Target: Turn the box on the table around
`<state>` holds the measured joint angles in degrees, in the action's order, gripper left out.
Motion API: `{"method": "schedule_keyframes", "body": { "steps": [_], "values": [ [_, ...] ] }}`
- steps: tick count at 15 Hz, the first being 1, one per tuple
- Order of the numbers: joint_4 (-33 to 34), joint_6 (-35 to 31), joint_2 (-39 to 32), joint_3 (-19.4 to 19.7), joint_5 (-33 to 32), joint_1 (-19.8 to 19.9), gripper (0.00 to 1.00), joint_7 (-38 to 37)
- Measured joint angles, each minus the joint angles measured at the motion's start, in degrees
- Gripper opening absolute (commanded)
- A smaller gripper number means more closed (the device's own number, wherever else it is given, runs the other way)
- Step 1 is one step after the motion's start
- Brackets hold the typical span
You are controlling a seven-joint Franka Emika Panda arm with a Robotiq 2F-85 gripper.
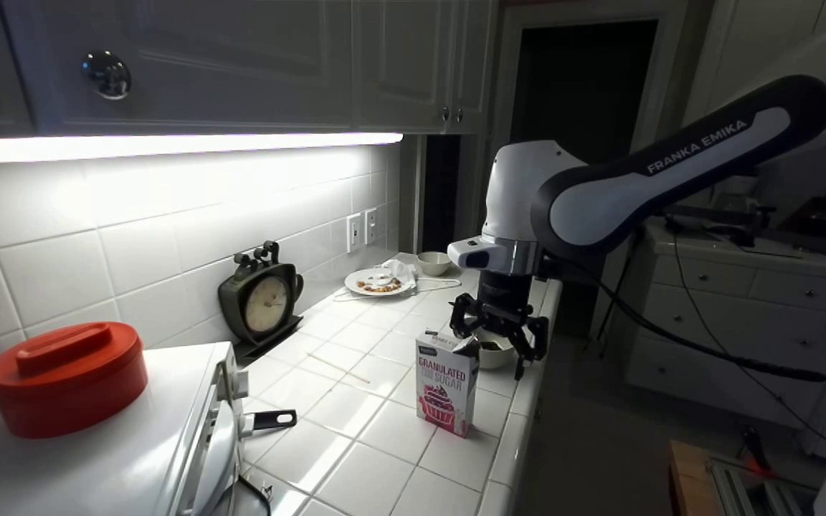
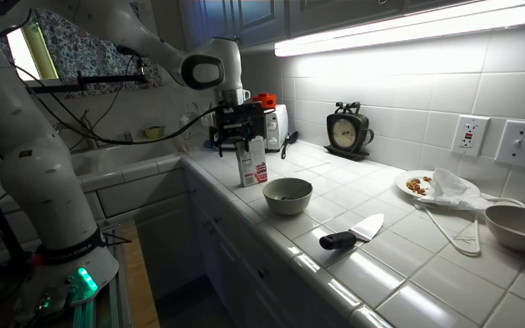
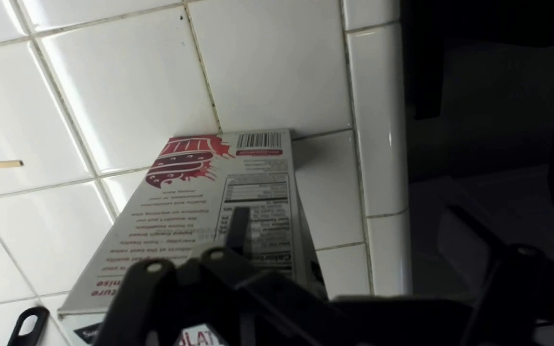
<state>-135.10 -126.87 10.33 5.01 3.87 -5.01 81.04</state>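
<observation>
The box, a white sugar carton with pink-red print, stands upright on the white tiled table (image 1: 377, 448); it shows in both exterior views, as the box (image 1: 445, 387) and box (image 2: 253, 164). My gripper (image 1: 492, 351) is open and points down at the top of the box, on the counter's front-edge side. In the wrist view the gripper (image 3: 349, 214) has one finger overlapping the box's (image 3: 181, 226) printed nutrition side, and the other is out past the counter edge. Whether a finger touches the box cannot be told. The fingers hide part of its top.
A bowl (image 2: 287, 197) stands close to the box near the counter edge. A cake server (image 2: 351, 234) lies beyond it. A plate with food (image 1: 382, 283), a dark clock (image 1: 262, 304) and a toaster oven (image 1: 133, 423) bearing a red container (image 1: 69, 380) stand along the counter.
</observation>
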Motion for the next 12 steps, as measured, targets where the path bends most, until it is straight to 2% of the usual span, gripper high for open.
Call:
{"method": "schedule_keyframes", "body": {
  "steps": [8,10,12],
  "values": [
    [-0.01,-0.98,0.01,-0.61,-1.17,0.64,1.0,-3.25],
    [-0.07,-5.92,0.49,-1.32,-4.37,1.27,1.0,-6.87],
    [-0.01,-6.95,1.53,-2.21,-5.49,1.39,1.0,-12.14]
  ]
}}
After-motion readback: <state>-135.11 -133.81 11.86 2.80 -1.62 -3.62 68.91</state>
